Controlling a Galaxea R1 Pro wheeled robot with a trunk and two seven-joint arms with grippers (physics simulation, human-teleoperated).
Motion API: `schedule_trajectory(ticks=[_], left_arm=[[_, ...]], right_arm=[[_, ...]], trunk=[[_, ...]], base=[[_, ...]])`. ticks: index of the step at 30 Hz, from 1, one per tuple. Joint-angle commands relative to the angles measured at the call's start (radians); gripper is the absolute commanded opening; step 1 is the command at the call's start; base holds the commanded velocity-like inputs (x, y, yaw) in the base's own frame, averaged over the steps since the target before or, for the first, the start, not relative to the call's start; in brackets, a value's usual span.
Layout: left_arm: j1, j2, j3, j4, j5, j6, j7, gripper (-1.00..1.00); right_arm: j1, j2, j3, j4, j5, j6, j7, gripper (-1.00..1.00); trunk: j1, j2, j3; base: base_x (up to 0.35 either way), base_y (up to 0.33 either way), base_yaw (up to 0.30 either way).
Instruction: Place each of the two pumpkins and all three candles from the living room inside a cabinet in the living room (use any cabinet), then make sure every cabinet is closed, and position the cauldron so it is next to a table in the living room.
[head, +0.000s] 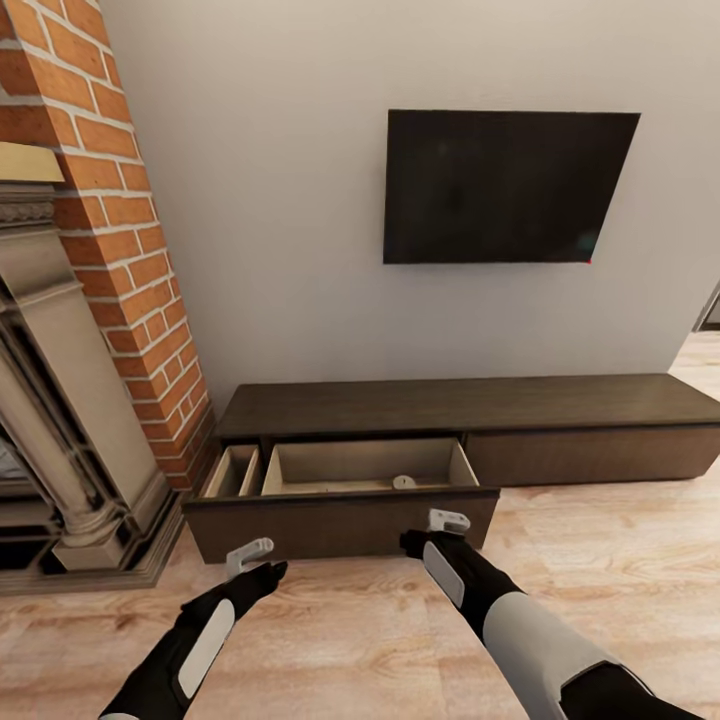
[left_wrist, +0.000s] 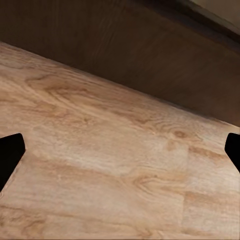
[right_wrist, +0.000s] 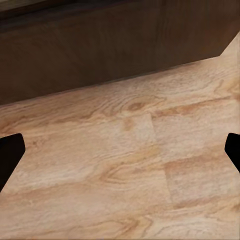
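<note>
Cabinet first: your long low dark-brown wooden cabinet (head: 470, 405) runs lengthwise along the grey wall under the black wall-mounted television (head: 505, 187), its left drawer (head: 340, 495) pulled out towards you. One short beige-tan candle (head: 403, 482) lies near the front edge of the drawer's floor. Your left gripper (head: 250, 556) and right gripper (head: 447, 521) hover just before the drawer front, both spread wide and empty above the light wooden floor (left_wrist: 115, 165). No writing is readable.
</note>
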Motion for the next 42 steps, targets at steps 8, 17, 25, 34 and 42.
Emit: schedule_trajectory(ticks=[8, 17, 25, 34, 42], left_arm=[[0.000, -0.042, 0.001, -0.012, -0.160, -0.019, 0.004, 1.00], [-0.003, -0.086, 0.000, -0.043, -0.198, -0.020, 0.017, 1.00], [-0.003, -0.089, 0.001, -0.050, -0.198, -0.103, 0.029, 1.00], [-0.002, -0.089, 0.000, -0.042, -0.242, -0.165, 0.036, 1.00], [-0.003, -0.092, -0.001, -0.041, -0.244, -0.177, 0.037, 1.00]], right_arm=[[0.001, 0.001, 0.001, 0.003, 0.000, -0.044, 0.001, 1.00], [0.003, 0.002, 0.002, 0.003, 0.000, -0.059, 0.002, 1.00], [0.003, 0.001, 0.000, 0.003, 0.000, -0.066, 0.003, 1.00], [0.001, 0.003, 0.019, 0.003, 0.007, -0.152, 0.020, 1.00], [0.000, 0.002, 0.099, 0.007, 0.022, -0.218, 0.026, 1.00]], trunk=[[0.031, -0.056, -0.025], [0.065, -0.119, -0.053], [0.096, -0.175, -0.078], [0.130, -0.238, -0.107], [0.161, -0.294, -0.132]], base=[[0.000, 0.000, 0.000], [0.000, 0.000, 0.000], [0.000, 0.000, 0.000], [0.000, 0.000, 0.000], [0.000, 0.000, 0.000]])
